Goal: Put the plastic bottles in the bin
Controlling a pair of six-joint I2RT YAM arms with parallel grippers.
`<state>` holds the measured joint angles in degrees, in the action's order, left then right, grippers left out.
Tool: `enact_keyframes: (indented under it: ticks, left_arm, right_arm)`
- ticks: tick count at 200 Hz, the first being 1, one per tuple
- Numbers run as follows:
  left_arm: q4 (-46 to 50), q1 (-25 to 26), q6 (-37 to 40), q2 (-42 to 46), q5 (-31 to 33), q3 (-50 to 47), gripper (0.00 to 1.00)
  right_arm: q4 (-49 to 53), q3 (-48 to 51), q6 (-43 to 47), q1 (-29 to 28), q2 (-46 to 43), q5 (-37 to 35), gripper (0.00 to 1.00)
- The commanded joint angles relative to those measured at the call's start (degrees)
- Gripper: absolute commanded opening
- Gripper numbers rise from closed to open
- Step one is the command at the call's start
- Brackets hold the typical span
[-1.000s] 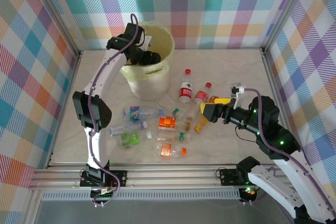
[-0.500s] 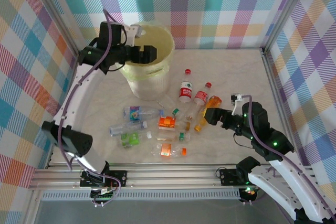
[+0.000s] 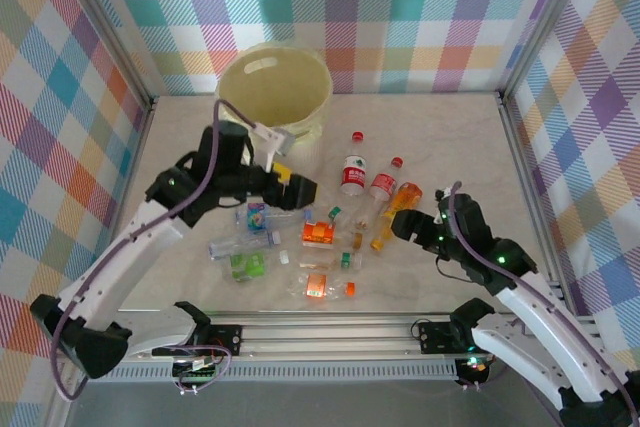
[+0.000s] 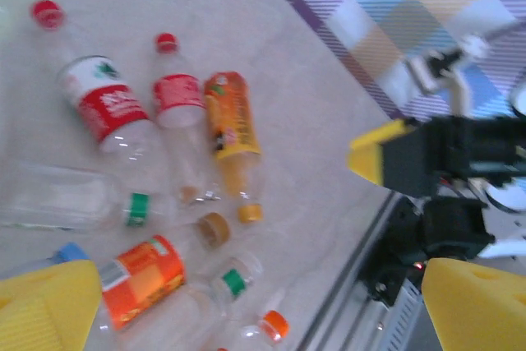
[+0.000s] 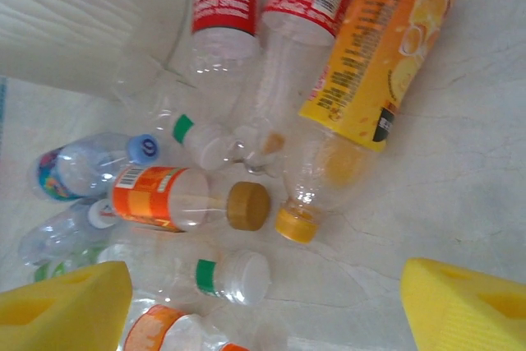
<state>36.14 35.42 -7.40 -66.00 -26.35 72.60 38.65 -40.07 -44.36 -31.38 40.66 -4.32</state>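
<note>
Yellow pads (image 4: 45, 306) on the left end effector (image 3: 292, 187) are spread wide with nothing between them. It hangs over the surface (image 3: 450, 137), between the bin (image 3: 318, 97) at the back and the left side of the pile. Every 1 of the plastic bottles (image 3: 353, 175) I can see lies flat mid-surface, in front of the bin. Likely pick for the left arm: brown-cap bottle (image 3: 262, 215), just on the near side of that end effector, long axis running left-right in the top view. Further right, the orange juice bottle (image 5: 378, 63) lies just ahead of the right end effector (image 3: 405, 224). Its orange cap (image 5: 296, 223) points toward the near left, and its axis runs roughly along the approach, canted right, so I'd expect the jaws to close across the neck. Right arm is clearly the nearer 1 for it. Its pads are also apart, gripping and touching nothing.
</note>
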Motion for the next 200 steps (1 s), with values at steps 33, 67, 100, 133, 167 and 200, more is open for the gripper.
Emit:
enact_keyframes:
  ticks: [33, 67, 100, 133, 167, 200]
  left_arm:
    - [-13.49, 11.97, -5.94, 4.03, 6.98, -11.58, 1.0]
    - [-19.69, 17.95, -7.71, 3.36, 10.25, -15.83, 1.0]
    - [-28.15, 21.96, -10.15, 3.28, 15.69, -19.45, 1.0]
    - [-34.68, 24.55, -11.3, 4.06, 20.92, -23.17, 1.0]
    - [-38.86, 25.46, -12.93, 4.15, 23.62, -25.92, 1.0]
    - [-41.78, 26.18, -14.81, 5.24, 29.4, -29.32, 1.0]
  right_arm:
    - [-5.58, -1.55, -1.38, 6.37, 10.53, 2.43, 0.81]
    - [-10.63, -1.23, -0.65, 12.11, 16.57, 5.48, 0.78]
    - [-16.24, -0.94, 0.05, 17.36, 22.75, 9.39, 0.76]
    - [-20.15, -1.84, 0.61, 20.5, 29.05, 12.18, 0.75]
    - [-24.14, -2.97, 0.26, 22.01, 35.01, 13.9, 0.75]
    - [-26.86, -4.13, -0.24, 22.23, 39.89, 14.23, 0.75]
